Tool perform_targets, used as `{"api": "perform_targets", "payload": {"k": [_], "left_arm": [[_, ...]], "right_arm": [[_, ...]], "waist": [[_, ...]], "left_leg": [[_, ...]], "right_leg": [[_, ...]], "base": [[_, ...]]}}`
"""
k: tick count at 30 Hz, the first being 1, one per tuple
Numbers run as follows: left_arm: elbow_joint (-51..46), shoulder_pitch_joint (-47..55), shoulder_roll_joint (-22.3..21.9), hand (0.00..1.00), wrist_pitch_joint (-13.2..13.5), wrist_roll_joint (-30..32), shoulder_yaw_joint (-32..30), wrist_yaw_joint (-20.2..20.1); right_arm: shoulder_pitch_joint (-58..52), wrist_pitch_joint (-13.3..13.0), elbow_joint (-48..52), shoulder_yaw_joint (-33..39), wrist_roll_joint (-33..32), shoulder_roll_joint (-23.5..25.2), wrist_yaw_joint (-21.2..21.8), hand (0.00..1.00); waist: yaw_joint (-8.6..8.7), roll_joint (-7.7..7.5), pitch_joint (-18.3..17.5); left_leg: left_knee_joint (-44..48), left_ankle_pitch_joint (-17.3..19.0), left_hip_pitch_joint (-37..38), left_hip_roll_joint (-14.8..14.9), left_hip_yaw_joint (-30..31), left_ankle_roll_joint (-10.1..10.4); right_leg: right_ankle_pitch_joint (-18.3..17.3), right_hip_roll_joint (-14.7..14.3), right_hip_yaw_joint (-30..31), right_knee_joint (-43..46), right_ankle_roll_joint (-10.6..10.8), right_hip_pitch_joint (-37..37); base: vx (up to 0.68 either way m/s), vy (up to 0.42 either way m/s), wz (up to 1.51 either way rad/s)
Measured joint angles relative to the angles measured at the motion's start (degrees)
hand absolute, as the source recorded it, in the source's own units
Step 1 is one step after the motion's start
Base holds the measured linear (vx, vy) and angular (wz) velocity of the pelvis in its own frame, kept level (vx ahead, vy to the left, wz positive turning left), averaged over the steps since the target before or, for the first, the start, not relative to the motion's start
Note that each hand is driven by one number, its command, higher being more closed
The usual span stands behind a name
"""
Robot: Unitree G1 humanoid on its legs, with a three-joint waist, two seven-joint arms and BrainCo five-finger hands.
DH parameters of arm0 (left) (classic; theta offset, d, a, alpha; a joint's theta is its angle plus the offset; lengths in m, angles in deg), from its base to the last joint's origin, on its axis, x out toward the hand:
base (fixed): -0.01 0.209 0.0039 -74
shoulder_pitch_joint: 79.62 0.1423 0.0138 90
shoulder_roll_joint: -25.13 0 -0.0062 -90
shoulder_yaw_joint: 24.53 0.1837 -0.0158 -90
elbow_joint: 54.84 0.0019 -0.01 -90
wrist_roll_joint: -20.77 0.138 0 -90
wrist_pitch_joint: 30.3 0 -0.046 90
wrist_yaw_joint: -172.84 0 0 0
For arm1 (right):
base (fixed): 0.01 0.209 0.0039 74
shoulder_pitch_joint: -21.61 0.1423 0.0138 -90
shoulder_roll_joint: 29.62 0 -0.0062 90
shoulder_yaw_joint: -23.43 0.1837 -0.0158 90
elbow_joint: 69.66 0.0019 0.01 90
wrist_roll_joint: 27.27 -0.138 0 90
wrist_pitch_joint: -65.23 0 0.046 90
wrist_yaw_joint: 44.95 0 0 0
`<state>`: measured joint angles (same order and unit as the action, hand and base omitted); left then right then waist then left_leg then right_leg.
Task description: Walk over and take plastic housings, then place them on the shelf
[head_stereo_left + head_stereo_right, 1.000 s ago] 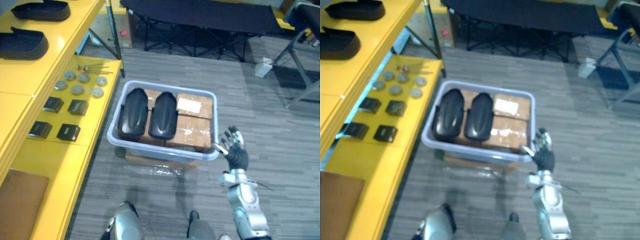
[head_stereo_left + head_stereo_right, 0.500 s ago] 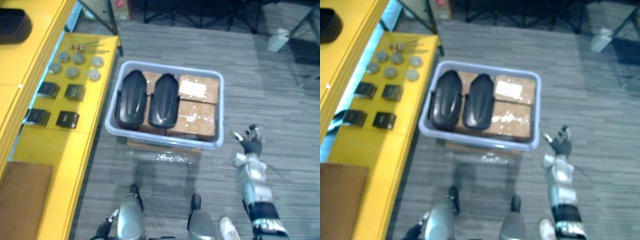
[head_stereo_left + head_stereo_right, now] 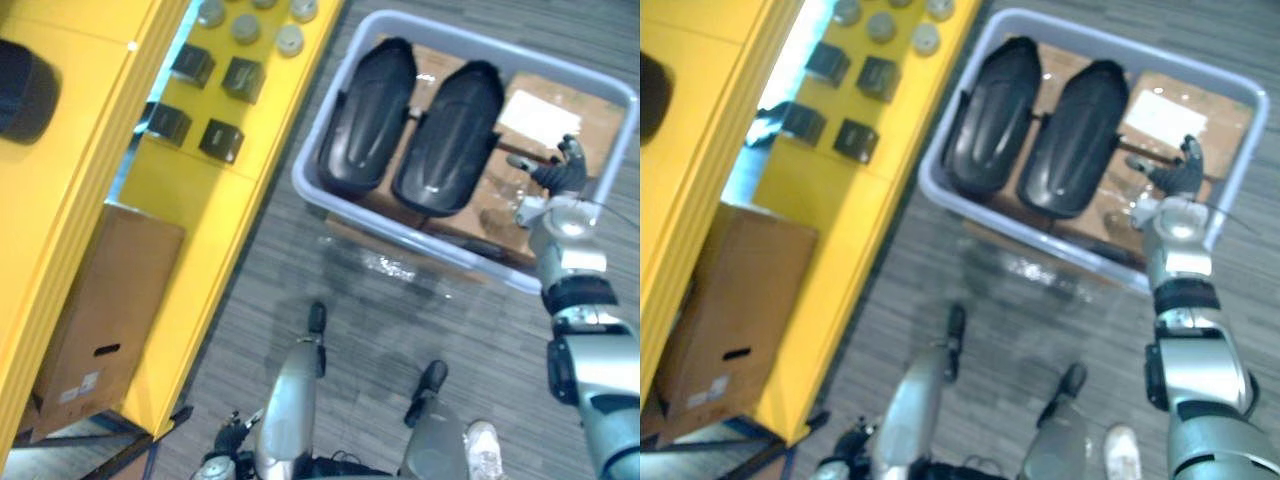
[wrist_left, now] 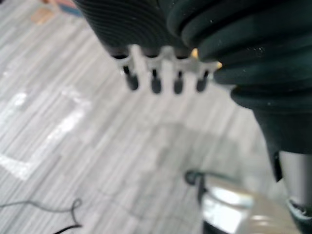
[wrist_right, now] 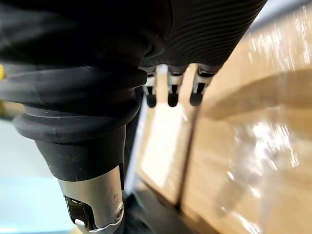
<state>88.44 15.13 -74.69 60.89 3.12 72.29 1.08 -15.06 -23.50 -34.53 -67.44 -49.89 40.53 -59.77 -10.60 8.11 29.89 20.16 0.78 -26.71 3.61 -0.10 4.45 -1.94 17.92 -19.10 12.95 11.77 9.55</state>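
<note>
On the robot's left side, a long yellow shelf is seen, and a plain brown cardboard box is stored on its lower board. Next to the shelf, a big pale grey plastic bin is set on the striped grey floor. The bin is packed with flat brown taped cartons. Two black, smooth, rounded plastic housings are laid side by side on the cartons, touching or nearly so, in the half of the bin nearer the shelf.

The right hand is held over the cartons, just beside the housing farther from the shelf. Its fingers are spread wide and nothing is held. The left hand is hung over bare floor, with straight fingers and nothing in them.

No housing has been picked up yet, so a reach is judged to be the step in hand. The right hand should be moved sideways until it is above the housing farther from the shelf, then lowered. The shell looks shiny and domed, so it could slip. It is best gripped across its narrow width, with the thumb on one edge and the fingers on the other. The bin's rim should be cleared by a straight lift.

Small black blocks and round grey discs are laid out on the lower board, so a bare spot should be picked.
</note>
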Motion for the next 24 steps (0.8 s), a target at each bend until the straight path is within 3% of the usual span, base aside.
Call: {"api": "perform_targets", "payload": {"k": [10,11,14,17,24], "left_arm": [[2.6,-0.5,-0.4,0.00,1.6,-2.8,3.5,-0.5],[2.7,-0.5,-0.4,0.00,1.6,-2.8,3.6,-0.5],[3.4,-0.6,-0.3,0.00,2.1,-4.3,5.5,-0.6],[4.1,-1.0,-0.3,0.00,2.2,-4.8,5.8,-1.0],[5.4,-1.5,-0.5,0.00,2.6,-5.7,8.3,-1.9]], "right_arm": [[4.7,1.0,-2.4,-1.0,0.4,-1.4,-2.8,0.00],[4.8,1.4,-2.5,-1.0,0.4,-1.6,-2.9,1.00],[5.7,2.1,-4.5,-1.9,0.6,-2.2,-4.0,1.00],[6.3,5.0,-6.2,-2.1,1.5,-4.0,-5.6,1.00],[7.7,15.3,-10.6,-2.0,3.5,-5.8,-7.7,1.00]], "waist": [[-1.80,1.35,0.4],[-1.80,1.44,0.3],[-1.98,2.04,-0.1],[-2.94,2.33,-0.2],[-4.21,4.39,-1.6]], "left_leg": [[0.4,-0.5,-1.6,-1.8,1.7,-0.1],[0.4,-0.6,-1.6,-2.0,1.9,0.0],[0.3,-0.7,-1.8,-2.2,2.7,0.2],[0.1,-0.8,-1.8,-2.2,3.1,0.4],[-0.5,-1.1,-1.8,-2.2,3.4,0.5]], "right_leg": [[-4.0,2.5,-2.1,5.8,0.2,2.3],[-4.4,2.8,-2.7,6.2,0.2,2.3],[-5.0,3.0,-3.3,7.1,-0.1,2.4],[-5.6,3.1,-4.0,7.5,-0.2,2.4],[-5.7,3.1,-4.5,7.7,-0.3,2.3]], "base": [[-0.02,0.000,0.11],[-0.01,-0.016,0.12],[-0.02,-0.018,0.14],[-0.02,-0.019,0.07],[0.00,-0.006,0.01]]}}
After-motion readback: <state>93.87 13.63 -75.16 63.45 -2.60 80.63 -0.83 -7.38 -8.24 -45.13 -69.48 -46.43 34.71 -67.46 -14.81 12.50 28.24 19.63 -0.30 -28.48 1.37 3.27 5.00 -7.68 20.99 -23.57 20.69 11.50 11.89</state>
